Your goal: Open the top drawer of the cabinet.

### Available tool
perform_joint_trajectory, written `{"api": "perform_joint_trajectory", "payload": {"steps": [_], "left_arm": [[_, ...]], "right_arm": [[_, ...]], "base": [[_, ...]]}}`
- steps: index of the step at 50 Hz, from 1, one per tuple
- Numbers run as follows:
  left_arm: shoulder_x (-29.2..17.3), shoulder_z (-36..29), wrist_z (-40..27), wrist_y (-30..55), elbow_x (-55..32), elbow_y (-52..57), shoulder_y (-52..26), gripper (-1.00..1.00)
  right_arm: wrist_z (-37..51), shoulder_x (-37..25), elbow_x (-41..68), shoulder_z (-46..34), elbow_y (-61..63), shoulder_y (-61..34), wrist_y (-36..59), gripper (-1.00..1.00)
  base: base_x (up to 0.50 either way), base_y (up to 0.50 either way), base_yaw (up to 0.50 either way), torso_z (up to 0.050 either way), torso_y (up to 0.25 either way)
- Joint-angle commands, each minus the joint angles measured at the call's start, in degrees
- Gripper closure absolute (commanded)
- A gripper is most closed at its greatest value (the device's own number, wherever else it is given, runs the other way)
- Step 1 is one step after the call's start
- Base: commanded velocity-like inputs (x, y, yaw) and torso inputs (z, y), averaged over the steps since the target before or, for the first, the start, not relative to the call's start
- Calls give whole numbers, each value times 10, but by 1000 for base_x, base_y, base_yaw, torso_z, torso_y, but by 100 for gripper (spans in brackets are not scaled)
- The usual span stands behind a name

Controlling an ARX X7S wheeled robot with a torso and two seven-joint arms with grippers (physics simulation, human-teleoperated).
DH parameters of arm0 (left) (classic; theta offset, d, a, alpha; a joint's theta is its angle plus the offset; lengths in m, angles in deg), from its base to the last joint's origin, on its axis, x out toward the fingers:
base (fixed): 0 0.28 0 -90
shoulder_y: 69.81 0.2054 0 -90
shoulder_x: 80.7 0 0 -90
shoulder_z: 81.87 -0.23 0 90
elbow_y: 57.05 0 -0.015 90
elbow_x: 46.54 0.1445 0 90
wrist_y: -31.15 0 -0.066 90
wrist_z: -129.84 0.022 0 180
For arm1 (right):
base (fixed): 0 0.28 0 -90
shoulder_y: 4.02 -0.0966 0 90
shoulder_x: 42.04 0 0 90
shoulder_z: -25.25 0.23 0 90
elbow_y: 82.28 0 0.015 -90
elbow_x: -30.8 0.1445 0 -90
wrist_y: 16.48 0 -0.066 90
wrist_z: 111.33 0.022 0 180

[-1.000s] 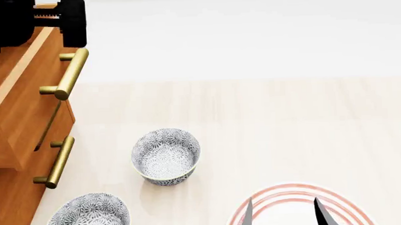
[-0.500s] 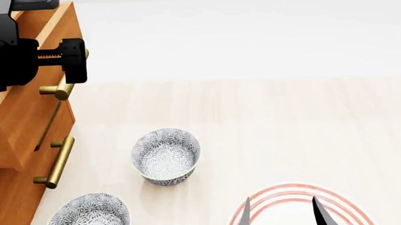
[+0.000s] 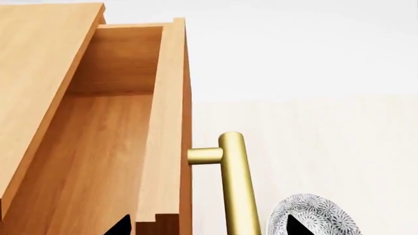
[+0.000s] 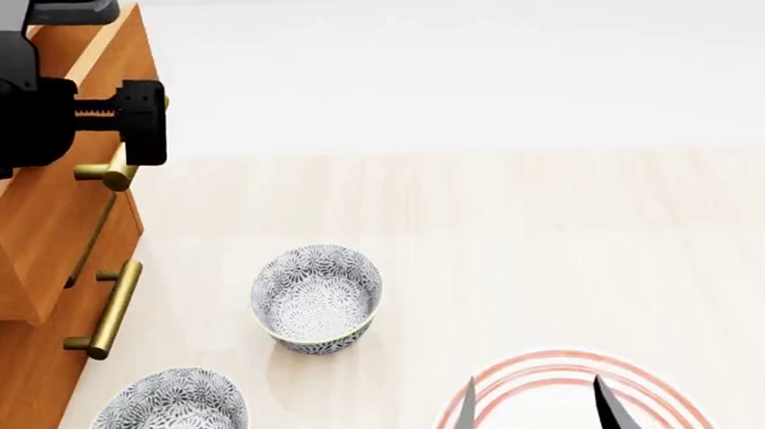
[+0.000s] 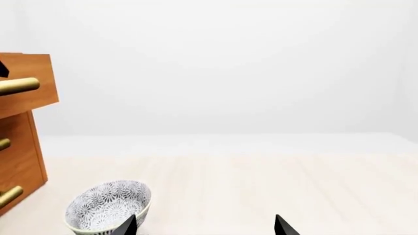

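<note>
The cabinet (image 4: pixel 26 380) stands at the left edge of the head view. Its top drawer (image 4: pixel 46 231) is pulled out; the left wrist view looks into the bare wooden inside of the top drawer (image 3: pixel 98 161). My left gripper (image 4: pixel 123 123) hovers over the drawer's brass handle (image 4: pixel 107 174). It is open: in the left wrist view the left gripper (image 3: pixel 205 227) has the drawer front and the brass handle (image 3: pixel 236 181) between its widely spread fingertips, which touch neither. My right gripper (image 4: pixel 536 414) is open and empty above a plate.
Two patterned bowls sit beside the cabinet, one (image 4: pixel 316 298) in the middle and one (image 4: pixel 167 413) nearer me. A red-ringed plate (image 4: pixel 567 375) lies under the right gripper. The lower drawer's handle (image 4: pixel 106 310) sticks out below. The pale tabletop stretches away to the right.
My left gripper has come down from the top left corner onto the top drawer's handle, hiding most of it. The drawer has not moved, and the right gripper has barely shifted.
</note>
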Motion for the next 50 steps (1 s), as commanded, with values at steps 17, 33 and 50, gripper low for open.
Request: {"api": "perform_joint_trajectory", "payload": {"steps": [17,33,50], "left_arm": [[15,81,33,24,-47,-9,-1,-100],[49,46,29,62,-79,70,30,-100],[48,-107,-54,75,-325,121,50,-100]], "right_arm": [[0,-2,4,-5,-1,0,-3,-100],[0,-6,6,-7,2,4,-6,-100],[-1,-12,10,-4,0,6,-11,-100]], "base": [[0,0,0,0,0],[0,0,0,0,0],[-3,0,0,0,0]]}}
